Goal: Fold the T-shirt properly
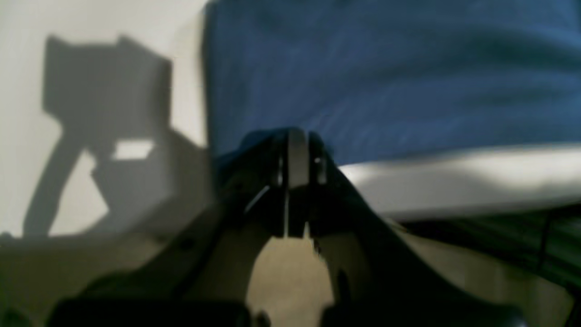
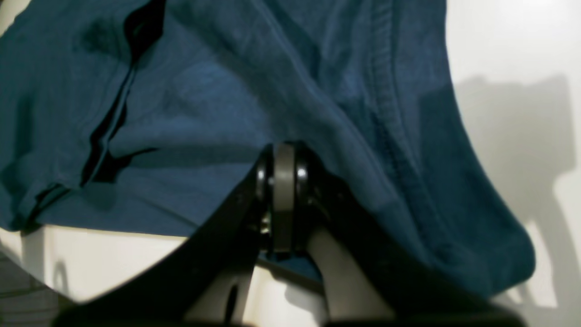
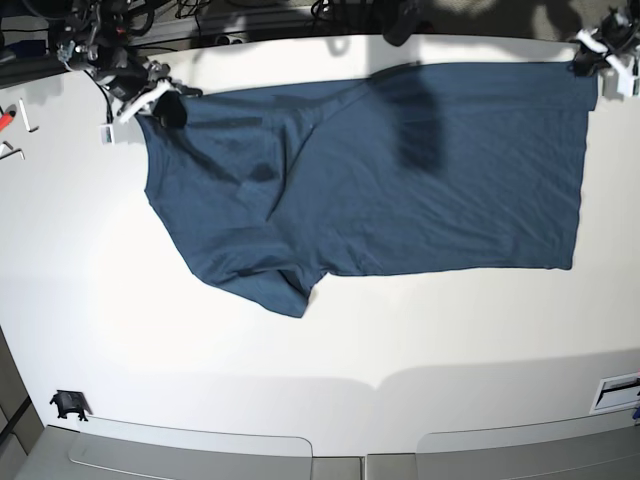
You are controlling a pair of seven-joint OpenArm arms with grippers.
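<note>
Base view: the T-shirt (image 3: 400, 170) lies spread across the far half of the table (image 3: 330, 340), its long axis running side to side, one sleeve pointing toward the near edge. I have the right gripper (image 3: 165, 100) at the shirt's far corner on this view's left, and the left gripper (image 3: 590, 62) at the far corner on its right.

Right wrist view: the right gripper (image 2: 283, 156) has its jaws closed, with cloth bunched around the tips and a stitched hem (image 2: 386, 127) running just beside them; I judge it pinches the shirt (image 2: 204, 91).

Left wrist view: the left gripper (image 1: 297, 150) is likewise closed, at the shirt's (image 1: 386, 77) corner near the table edge (image 1: 454, 181); I judge a pinch here too, though blur softens the contact.

For the step in hand, apparently drawing the far edge toward me for a fold, I would move both arms together, keep the edge taut between them, and lift only enough to clear the cloth beneath.

Hard to make out: how many layers each pinch holds, and the collar. The far sleeve seems tucked under. A dark patch (image 3: 420, 130) on the shirt is probably shadow.
</note>
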